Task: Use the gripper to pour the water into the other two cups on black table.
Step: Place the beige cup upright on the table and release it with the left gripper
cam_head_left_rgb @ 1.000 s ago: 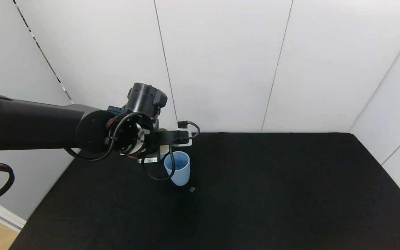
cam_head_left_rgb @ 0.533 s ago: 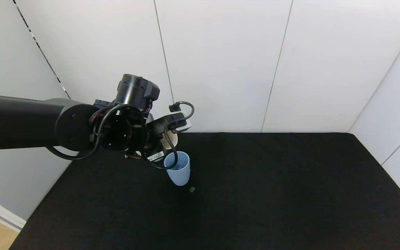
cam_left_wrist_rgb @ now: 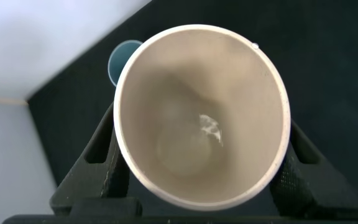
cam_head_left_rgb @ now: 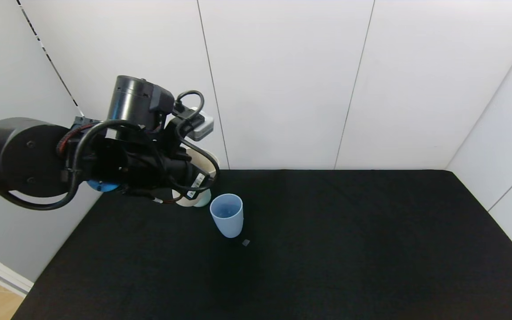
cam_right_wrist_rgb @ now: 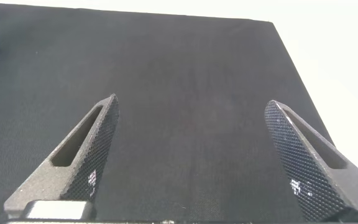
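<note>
While the left gripper (cam_head_left_rgb: 185, 178) holds the smooth cream-beige handleless tumbler (cam_left_wrist_rgb: 202, 116) clamped between its two black textured fingers (cam_left_wrist_rgb: 99, 149), the relation that matters is where the sage-green tumbler (cam_head_left_rgb: 204, 198) lies from that held cup's lip. In the head view the green cup is mostly hidden behind the gripper and the cream cup's base, with only a pale edge showing, close beside them and toward the back-left corner of the matte black cloth-covered table (cam_head_left_rgb: 349, 249). The left wrist view looks straight down the cream cup's mouth, so its long axis runs along the gripper's own line; a small glint of clear water (cam_left_wrist_rgb: 211, 127) sits low inside. Beyond the cup's rim, that same view shows a teal-green cup mouth (cam_left_wrist_rgb: 122, 59) well below and slightly off to one side, not under the lip.

The light blue matte tumbler (cam_head_left_rgb: 227, 215) stands upright nearer the table's middle, just beside the gripper's wrist, and appears to hold a little liquid already. My judgement is that setting the cream cup down on the table comes next.

The right gripper (cam_right_wrist_rgb: 194, 155) hangs idle over bare table well to the right, jaws spread wide and empty; the left arm is plainly the nearer one.
</note>
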Controlling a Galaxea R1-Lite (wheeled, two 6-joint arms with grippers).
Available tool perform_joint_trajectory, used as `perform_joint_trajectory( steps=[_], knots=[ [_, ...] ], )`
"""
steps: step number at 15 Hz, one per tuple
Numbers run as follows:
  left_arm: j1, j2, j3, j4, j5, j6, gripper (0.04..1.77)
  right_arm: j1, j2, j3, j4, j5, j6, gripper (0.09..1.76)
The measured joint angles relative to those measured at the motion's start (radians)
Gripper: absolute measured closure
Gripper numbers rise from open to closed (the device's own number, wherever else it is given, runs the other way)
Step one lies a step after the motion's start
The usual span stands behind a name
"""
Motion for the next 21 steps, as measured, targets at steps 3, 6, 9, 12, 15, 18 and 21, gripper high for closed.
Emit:
perform_joint_trajectory(
  steps=[3,6,9,12,15,18,21],
  knots=[
    [0.062,-0.057,0.113,-0.154,-0.074,-0.114,0.58,0.000,0.000,0.000,0.000,0.000,0.000,0.14],
    [0.134,-0.087,0.299,-0.452,-0.143,-0.155,0.58,0.000,0.000,0.000,0.000,0.000,0.000,0.14],
    [0.188,-0.093,0.513,-0.740,-0.171,-0.209,0.58,0.000,0.000,0.000,0.000,0.000,0.000,0.14],
    [0.270,-0.091,0.640,-0.834,-0.180,-0.263,0.58,0.000,0.000,0.000,0.000,0.000,0.000,0.14],
    [0.360,-0.062,0.671,-0.848,-0.185,-0.280,0.58,0.000,0.000,0.000,0.000,0.000,0.000,0.14],
    [0.403,-0.004,0.693,-0.918,-0.218,-0.288,0.58,0.000,0.000,0.000,0.000,0.000,0.000,0.14],
    [0.411,0.085,0.706,-1.023,-0.217,-0.289,0.58,0.000,0.000,0.000,0.000,0.000,0.000,0.14]
  ],
)
